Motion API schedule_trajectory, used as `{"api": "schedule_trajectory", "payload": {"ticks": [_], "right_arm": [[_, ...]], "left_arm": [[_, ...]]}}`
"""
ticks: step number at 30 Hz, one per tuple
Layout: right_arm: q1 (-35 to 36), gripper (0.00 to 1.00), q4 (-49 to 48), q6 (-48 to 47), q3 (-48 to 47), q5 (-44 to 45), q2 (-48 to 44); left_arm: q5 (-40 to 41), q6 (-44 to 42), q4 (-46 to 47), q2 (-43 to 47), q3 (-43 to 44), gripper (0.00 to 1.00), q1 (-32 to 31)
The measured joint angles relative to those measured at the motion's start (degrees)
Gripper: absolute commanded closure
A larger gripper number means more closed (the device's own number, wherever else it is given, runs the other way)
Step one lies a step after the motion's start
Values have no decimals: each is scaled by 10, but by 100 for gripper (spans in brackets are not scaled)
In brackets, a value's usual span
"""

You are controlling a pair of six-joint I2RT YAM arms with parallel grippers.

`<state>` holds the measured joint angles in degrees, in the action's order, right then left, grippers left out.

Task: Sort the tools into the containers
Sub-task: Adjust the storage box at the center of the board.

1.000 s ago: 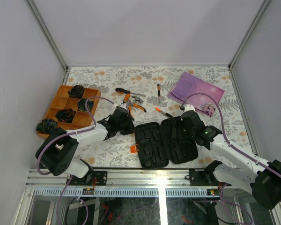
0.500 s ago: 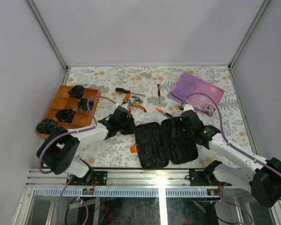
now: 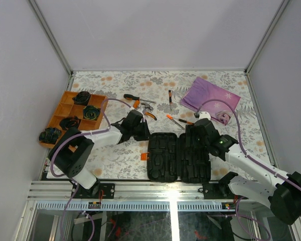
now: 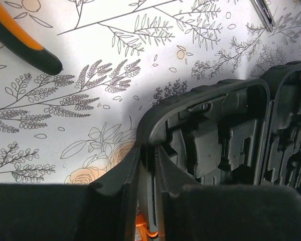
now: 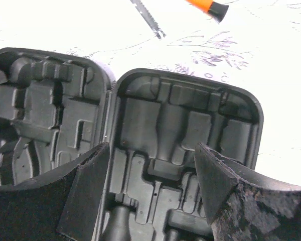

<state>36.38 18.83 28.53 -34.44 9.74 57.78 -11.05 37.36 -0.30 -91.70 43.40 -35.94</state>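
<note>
The black tool case [image 3: 178,156] lies open and flat at the table's near middle, its moulded slots facing up. My left gripper [image 3: 140,131] is shut on the rim of the case [image 4: 215,135] at its far left corner, and the fingers [image 4: 125,170] pinch that wall. My right gripper [image 3: 195,131] hangs open over the right half of the case [image 5: 185,120] and holds nothing. Beyond the case lie loose tools: a black-and-orange screwdriver [image 3: 131,97], orange-handled pliers [image 3: 147,111], a second screwdriver [image 3: 170,98] and an orange-handled tool [image 3: 173,119].
An orange divided tray [image 3: 65,113] with black coiled lumps stands at the far left, one lump [image 3: 49,134] beside it. A purple cloth [image 3: 210,98] lies at the far right. The case's orange latch [image 3: 144,157] sticks out on its left side.
The case has swung from a tilt to square with the table edge and shifted slightly right. My left gripper moved right with its rim. The right gripper stayed open above it.
</note>
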Motion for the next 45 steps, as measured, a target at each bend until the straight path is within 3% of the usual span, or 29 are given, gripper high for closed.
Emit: {"api": "schedule_trajectory", "payload": {"ticks": [9,22,27,37,45], "right_arm": [[0,25,17,2,0,38,6],[0,22,28,0,0,49,8],[-19,22,31,-19,-22,43,35],[-87,17,26,-50,-66,-22,73],[-88,8,23,-54,-66,-43,47]], "left_arm": [[35,5,-21,45,-33,100,2],[42,11,-55,74,-49,99,68],[39,-2,-68,70,-40,92,76],[43,-10,-92,78,-37,67,80],[52,-4,-135,144,-25,56,147]]}}
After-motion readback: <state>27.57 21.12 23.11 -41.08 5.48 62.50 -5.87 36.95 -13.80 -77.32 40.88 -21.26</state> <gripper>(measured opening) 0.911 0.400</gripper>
